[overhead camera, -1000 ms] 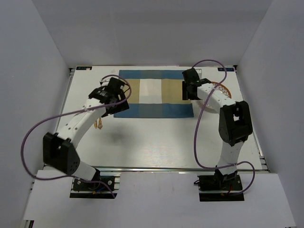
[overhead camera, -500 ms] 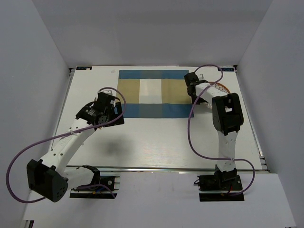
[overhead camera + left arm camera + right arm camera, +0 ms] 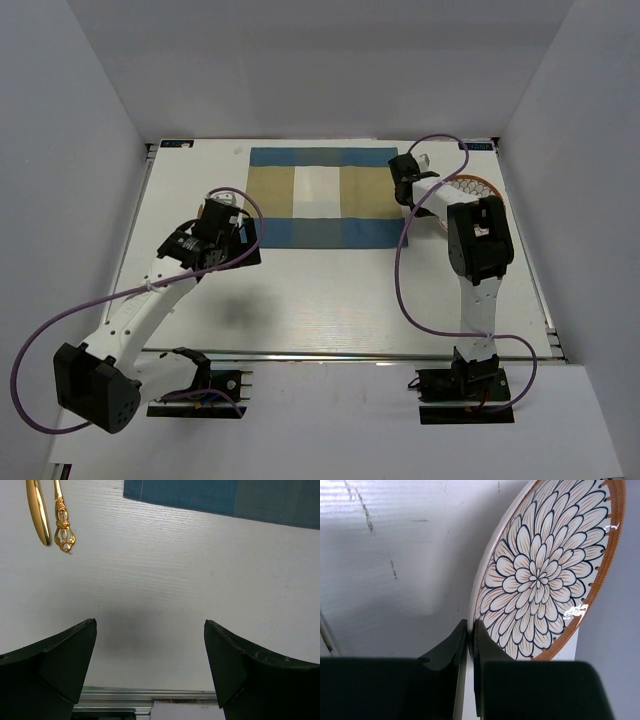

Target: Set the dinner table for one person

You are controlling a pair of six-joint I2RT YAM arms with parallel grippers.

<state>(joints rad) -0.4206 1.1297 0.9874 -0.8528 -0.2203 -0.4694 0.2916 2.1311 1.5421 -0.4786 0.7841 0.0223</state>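
Thin grip here! The right jaws are pinched almost together on the very rim of the plate point(image 3: 540, 575), upper right of the overhead view, just beside the placemat point(image 3: 322, 197). If the lift is careless, the plate could pivot or slip out and clatter onto the table point(image 3: 330, 300), which fills mid-frame. The right arm point(image 3: 478, 250) reaches far forward, wrist low. The left arm point(image 3: 160, 290) leans centre-left, jaws spread wide and holding nothing, hovering over the table near gold cutlery point(image 3: 62, 525).

Gold cutlery point(image 3: 38, 515) cut by top edge; plate point(image 3: 472, 185) partly behind right arm point(image 3: 480, 245).
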